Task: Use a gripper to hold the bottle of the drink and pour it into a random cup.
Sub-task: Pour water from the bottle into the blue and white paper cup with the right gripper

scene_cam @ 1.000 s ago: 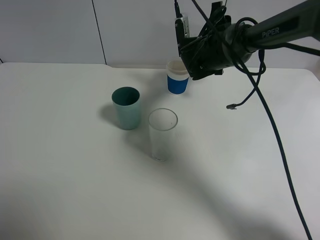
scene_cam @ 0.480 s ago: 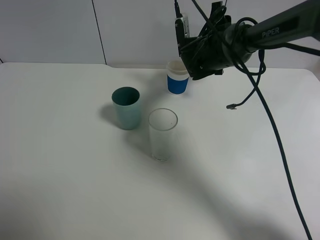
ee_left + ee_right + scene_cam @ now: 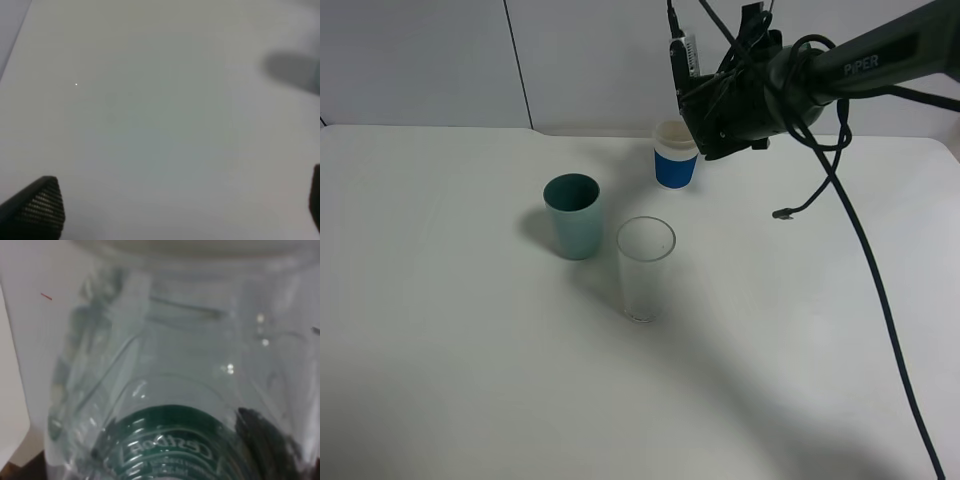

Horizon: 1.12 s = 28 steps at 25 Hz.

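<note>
Your right hand (image 3: 712,118) is clamped on the bottle of the drink (image 3: 165,365), raised near the far edge of the table (image 3: 470,350). The bottle is clear plastic with a green label. The cup (image 3: 675,160), blue below a wide white rim band, stands upright toward 12 o'clock on the table, at about 8 o'clock from the hand.

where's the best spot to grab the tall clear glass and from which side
Probably take the clear glass around mid-wall, jaws level, coming from its right in the high view. It stands upright and straight-sided, so a side pinch seats evenly; the teal cup stands close at its rear left.
</note>
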Available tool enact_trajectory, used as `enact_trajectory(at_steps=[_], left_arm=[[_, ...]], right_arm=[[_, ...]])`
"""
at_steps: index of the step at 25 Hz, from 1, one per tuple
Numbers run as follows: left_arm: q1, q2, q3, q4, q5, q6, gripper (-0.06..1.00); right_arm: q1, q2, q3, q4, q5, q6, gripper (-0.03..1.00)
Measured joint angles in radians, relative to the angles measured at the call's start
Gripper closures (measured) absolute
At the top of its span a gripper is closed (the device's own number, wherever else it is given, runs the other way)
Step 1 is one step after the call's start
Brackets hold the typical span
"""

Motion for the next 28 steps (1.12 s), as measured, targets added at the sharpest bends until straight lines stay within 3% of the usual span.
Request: enact_trajectory(at_steps=[28], left_arm=[[0.0,0.0,0.0,0.0,0.0,0.0,-0.05]], right_arm=[[0.0,0.0,0.0,0.0,0.001,-0.101,0.41]])
